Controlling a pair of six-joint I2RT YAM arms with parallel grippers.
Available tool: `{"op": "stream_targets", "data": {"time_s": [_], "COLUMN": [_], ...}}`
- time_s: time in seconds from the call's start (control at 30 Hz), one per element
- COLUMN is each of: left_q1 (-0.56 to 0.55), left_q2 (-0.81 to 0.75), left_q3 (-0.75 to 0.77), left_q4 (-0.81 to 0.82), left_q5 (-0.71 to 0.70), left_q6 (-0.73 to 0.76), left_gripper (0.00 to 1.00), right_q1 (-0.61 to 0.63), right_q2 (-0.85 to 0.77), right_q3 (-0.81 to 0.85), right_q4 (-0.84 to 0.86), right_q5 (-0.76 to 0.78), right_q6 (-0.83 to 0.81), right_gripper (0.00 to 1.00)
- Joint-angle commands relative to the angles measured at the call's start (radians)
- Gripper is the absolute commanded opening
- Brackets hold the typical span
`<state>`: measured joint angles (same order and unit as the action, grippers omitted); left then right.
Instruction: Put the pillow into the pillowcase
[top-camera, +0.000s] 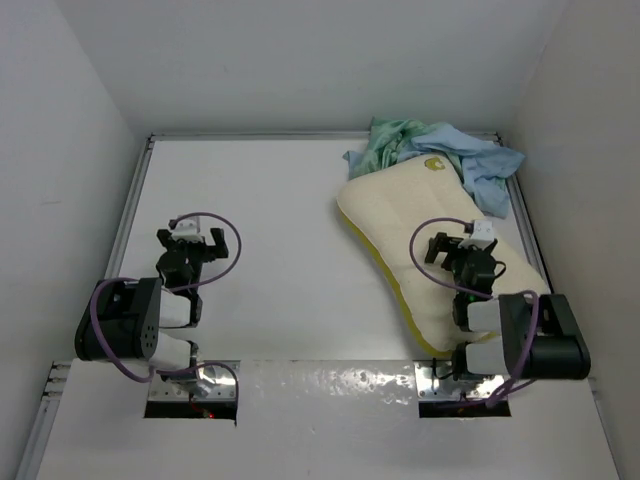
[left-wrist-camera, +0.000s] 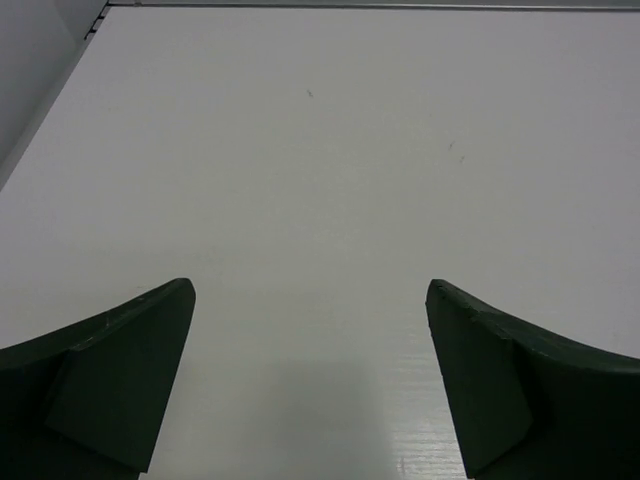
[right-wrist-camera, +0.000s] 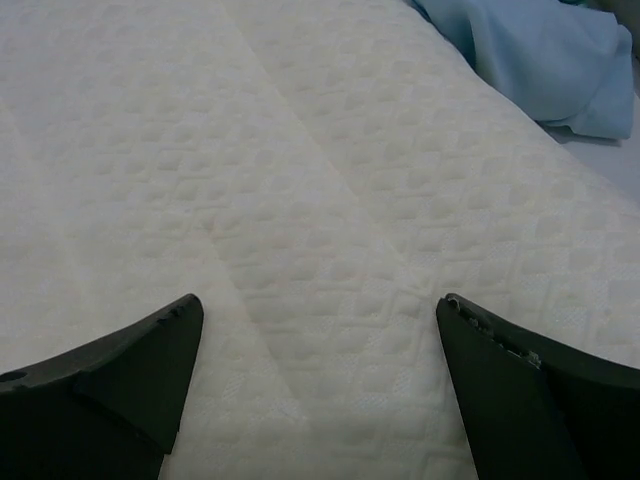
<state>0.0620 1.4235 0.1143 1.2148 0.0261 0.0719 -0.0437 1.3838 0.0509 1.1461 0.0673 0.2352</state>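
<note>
Start stage, nothing grasped. Pillow (top-camera: 395, 215) lies on the right of the table (top-camera: 290, 200), its far end touching the crumpled pillowcase (top-camera: 480, 160). Right gripper (top-camera: 452, 243) hovers over the pillow, jaws apart. Left gripper (top-camera: 190, 240) also apart. Next probably needs the case opening found.

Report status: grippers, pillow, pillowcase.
Left gripper open over table. Right gripper open over pillow, holding nothing. Pillowcase crumpled at pillow's far end, pillow not inside. Nothing in the way.
</note>
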Motion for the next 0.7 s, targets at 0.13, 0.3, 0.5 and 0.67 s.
{"op": "stream_targets", "data": {"time_s": [0.13,0.3,0.5,0.67], "left_q1": [0.018,0.082,0.093,0.091], "left_q2": [0.006,-0.085,-0.061,-0.048], "left_q3": [0.015,0.165,0.845,1.034], "left_q4": [0.058,-0.262,-1.093,-1.12], "left_q5": [0.054,0.426,0.499,0.205], "left_q6": [0.003,0.078,0.412,0.441], "left_gripper": [1.0,1.0,1.0,1.0], "right_q1": [0.004,0.014,0.173,0.173], "right_q2": [-0.359,-0.364,-0.023,0.392], "right_q3": [0.304,0.651,1.191,1.755], "right_q4": [-0.8,-1.099,-1.573,-1.755], "right_q5": [-0.07,-0.228,0.175,0.128], "right_q6": [0.058,-0.042,-0.278,-0.153], "right_gripper": [0.99,0.99,0.74,0.9]}}
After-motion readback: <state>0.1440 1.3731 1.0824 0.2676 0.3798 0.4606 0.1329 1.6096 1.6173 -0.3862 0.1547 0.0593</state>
